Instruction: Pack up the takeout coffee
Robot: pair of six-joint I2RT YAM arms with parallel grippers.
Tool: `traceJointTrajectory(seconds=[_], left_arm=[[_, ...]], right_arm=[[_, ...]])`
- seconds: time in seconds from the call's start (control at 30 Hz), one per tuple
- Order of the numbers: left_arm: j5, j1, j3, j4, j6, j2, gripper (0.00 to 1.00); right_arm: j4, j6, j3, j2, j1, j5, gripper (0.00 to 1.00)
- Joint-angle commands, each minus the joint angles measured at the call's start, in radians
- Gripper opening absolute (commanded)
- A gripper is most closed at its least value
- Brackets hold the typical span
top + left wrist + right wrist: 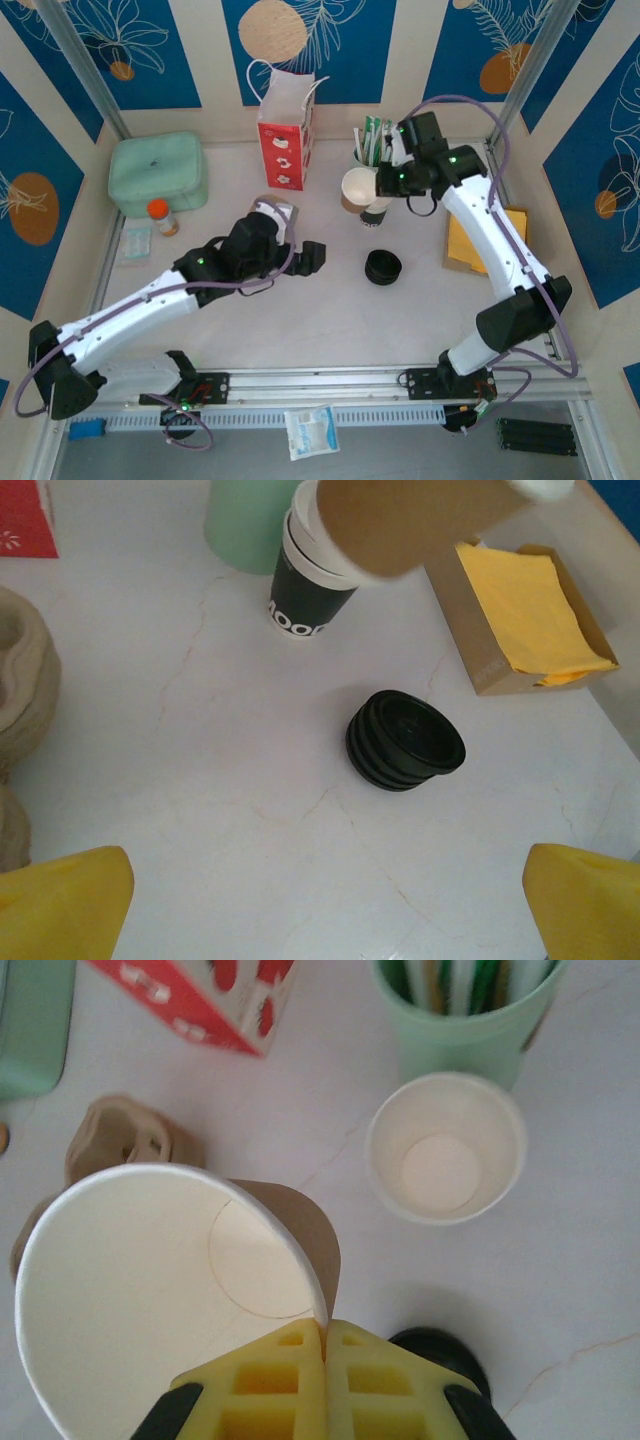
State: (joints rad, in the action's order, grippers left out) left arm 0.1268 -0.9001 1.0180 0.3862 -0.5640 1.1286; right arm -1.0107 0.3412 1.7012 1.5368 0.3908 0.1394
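Overhead, the right gripper (386, 181) is clamped on the rim of the tan takeout cup (357, 190), holding it roughly upright in the air just above a black-sided paper cup (376, 214), near the mint-green cup of sticks (372, 150). Its own wrist camera adds what that angle hides: the yellow fingers (290, 1380) are pressed together on the cup wall at the rim, the cup has no lid on it, and its white inside is bare. The left gripper (310, 257) hangs well above mid-table with its jaws wide apart; from its wrist, the two yellow fingertips (70, 900) sit at the bottom corners with the stack of black lids (405, 740) between and beyond them, standing free on the table. That view also shows a cardboard tray (462, 630) of yellow napkins, and a pulp cup carrier (25, 680) at the left edge. The table (330, 310) is white with faint marble veins. Further back stand a red-and-white paper bag (287, 135), a mint-green case (158, 175) and an orange-capped bottle (160, 217). The walls are cream with blue leaf-print panels and orange discs, framed in aluminium posts.
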Motion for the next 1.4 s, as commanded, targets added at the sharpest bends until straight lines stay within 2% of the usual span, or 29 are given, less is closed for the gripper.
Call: traceJointTrajectory(seconds=[0.0, 0.2, 0.37, 0.47, 0.73, 1.37], left_arm=[[0.049, -0.010, -0.055, 0.038, -0.039, -0.079, 0.99], [0.076, -0.010, -0.125, 0.094, -0.071, -0.202, 0.99], [0.071, -0.010, -0.148, 0.123, -0.085, -0.234, 0.99], [0.068, -0.010, -0.155, 0.128, -0.086, -0.235, 0.99], [0.058, -0.010, -0.155, 0.129, -0.084, -0.217, 0.99], [0.033, -0.010, -0.152, 0.114, -0.072, -0.125, 0.99]], right_arm=[[0.005, 0.048, -0.087, -0.055, 0.078, 0.004, 0.00], [0.056, 0.137, -0.282, -0.118, 0.232, 0.035, 0.00], [0.084, 0.200, -0.405, -0.116, 0.352, 0.078, 0.00], [0.092, 0.228, -0.457, -0.108, 0.389, 0.094, 0.00], [0.120, 0.267, -0.552, -0.115, 0.405, 0.116, 0.00], [0.219, 0.271, -0.682, -0.152, 0.342, 0.111, 0.00]])
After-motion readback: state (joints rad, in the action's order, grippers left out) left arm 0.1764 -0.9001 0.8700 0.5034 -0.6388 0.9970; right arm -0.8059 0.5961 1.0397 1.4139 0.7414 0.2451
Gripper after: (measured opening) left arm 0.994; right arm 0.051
